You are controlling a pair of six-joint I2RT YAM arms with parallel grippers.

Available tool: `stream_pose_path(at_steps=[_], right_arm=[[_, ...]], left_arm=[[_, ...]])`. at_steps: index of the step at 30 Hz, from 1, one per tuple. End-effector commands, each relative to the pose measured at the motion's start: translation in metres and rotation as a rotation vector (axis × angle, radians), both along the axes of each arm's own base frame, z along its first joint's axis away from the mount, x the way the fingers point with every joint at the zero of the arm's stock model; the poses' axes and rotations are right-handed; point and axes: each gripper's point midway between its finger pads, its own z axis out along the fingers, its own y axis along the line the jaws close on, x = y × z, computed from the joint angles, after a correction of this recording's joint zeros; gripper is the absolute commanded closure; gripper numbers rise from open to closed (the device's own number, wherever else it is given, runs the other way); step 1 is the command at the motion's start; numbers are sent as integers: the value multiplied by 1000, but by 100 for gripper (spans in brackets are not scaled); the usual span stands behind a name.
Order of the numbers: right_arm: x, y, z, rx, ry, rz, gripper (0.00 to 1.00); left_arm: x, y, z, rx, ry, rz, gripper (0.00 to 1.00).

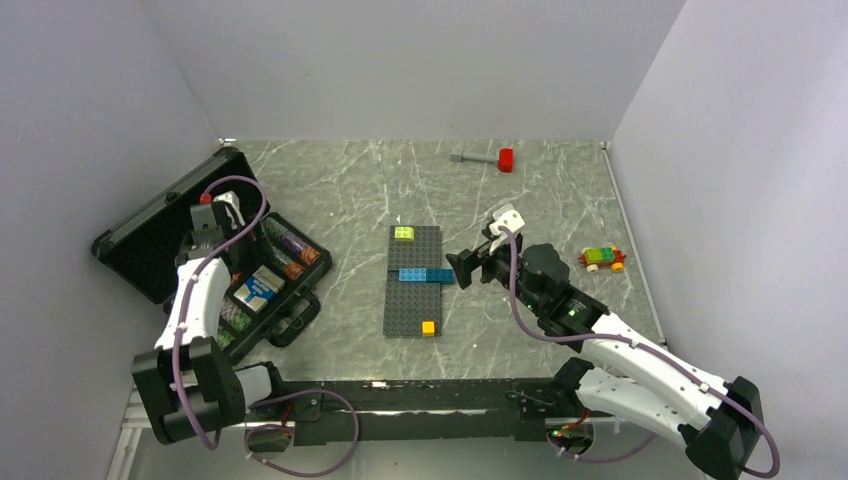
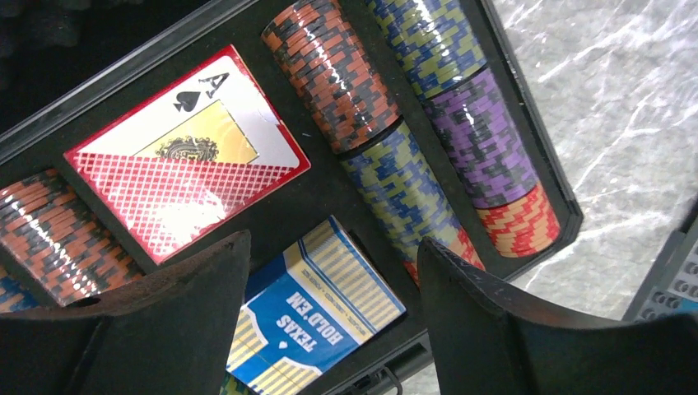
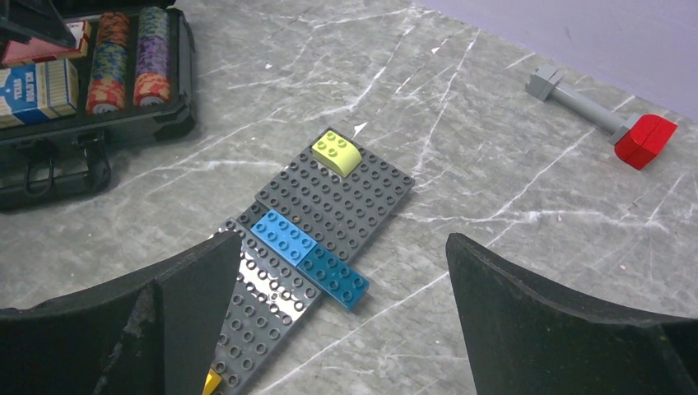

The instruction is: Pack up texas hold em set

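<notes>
The left gripper (image 2: 333,255) hangs spread and empty just above the blue-white card pack (image 2: 317,325). That pack lies beside the pink card pack (image 2: 185,156) in the open black case (image 1: 145,240), while the right gripper (image 3: 342,263), also spread and empty, hovers just right of the brick baseplate (image 3: 337,193). Two packs and at least three chip rows (image 2: 461,123) are in and no buttons show, so packing looks nearly done; next the left arm must lift clear and close the case.

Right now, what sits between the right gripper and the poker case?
The grey brick baseplate, then bare tabletop up to the case; top view shows it.
</notes>
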Motion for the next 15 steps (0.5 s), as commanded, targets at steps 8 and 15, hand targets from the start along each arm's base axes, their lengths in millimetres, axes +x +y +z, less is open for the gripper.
stream_pose_path(at_steps=[8, 15], right_arm=[[0, -2, 16, 55, -45, -6, 0], [0, -2, 16, 52, -44, -9, 0]], left_arm=[[15, -7, -12, -2, 11, -94, 22], [4, -22, -26, -63, 66, -135, 24]])
